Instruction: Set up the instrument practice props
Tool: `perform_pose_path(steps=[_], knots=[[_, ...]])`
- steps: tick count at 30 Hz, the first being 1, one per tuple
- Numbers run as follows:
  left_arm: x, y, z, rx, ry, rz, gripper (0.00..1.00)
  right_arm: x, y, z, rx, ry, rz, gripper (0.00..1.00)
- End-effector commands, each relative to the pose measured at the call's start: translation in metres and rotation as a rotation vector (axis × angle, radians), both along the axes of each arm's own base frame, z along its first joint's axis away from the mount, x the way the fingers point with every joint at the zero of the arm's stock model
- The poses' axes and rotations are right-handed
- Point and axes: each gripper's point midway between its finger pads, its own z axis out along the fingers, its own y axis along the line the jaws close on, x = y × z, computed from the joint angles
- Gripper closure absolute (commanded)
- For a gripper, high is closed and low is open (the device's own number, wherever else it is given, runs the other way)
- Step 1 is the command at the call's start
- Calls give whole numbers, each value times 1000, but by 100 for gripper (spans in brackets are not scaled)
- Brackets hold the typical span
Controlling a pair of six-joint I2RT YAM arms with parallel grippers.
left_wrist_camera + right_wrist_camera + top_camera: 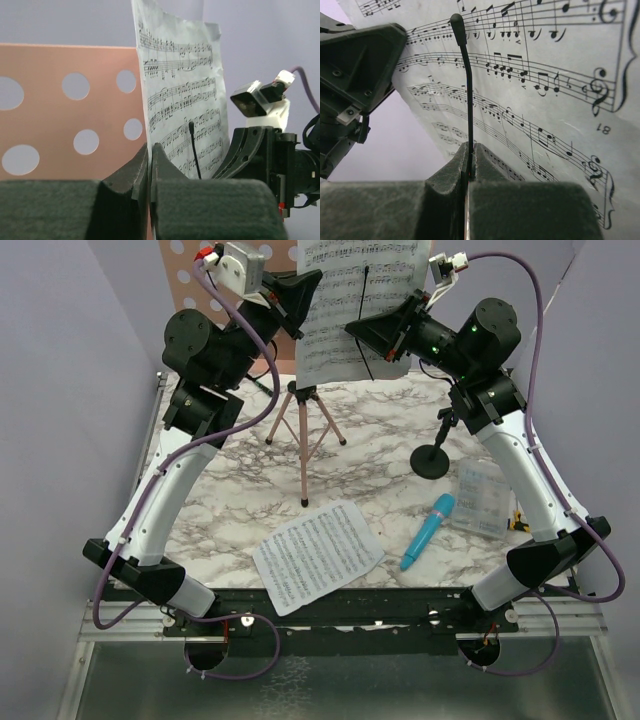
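At upper centre, the left end effector (300, 300) is clamped on the raised sheet-music page (345, 285). The right end effector (358, 332), fully closed, pinches a thin black stick (366, 295) before it. The pink music stand (185, 270) stands behind.

A white-and-grey marbled desk (230, 490), a clear plastic box (478, 498) lying near its right edge (contents too blurred to make out), and up high a thin black stick (468, 100), round-tipped, standing upright
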Motion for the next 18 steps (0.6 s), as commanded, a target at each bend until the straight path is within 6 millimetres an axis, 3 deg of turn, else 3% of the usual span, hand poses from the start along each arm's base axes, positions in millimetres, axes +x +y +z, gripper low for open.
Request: perform_pose_path(steps=[1, 12, 18], knots=[[-18, -1, 29, -34, -106, -59, 96, -17, -1, 12, 12, -32, 29, 100], [-12, -6, 27, -44, -110, -67, 91, -18, -1, 10, 12, -26, 28, 99], [-11, -4, 23, -48, -97, -60, 53, -18, -5, 12, 16, -33, 8, 98]])
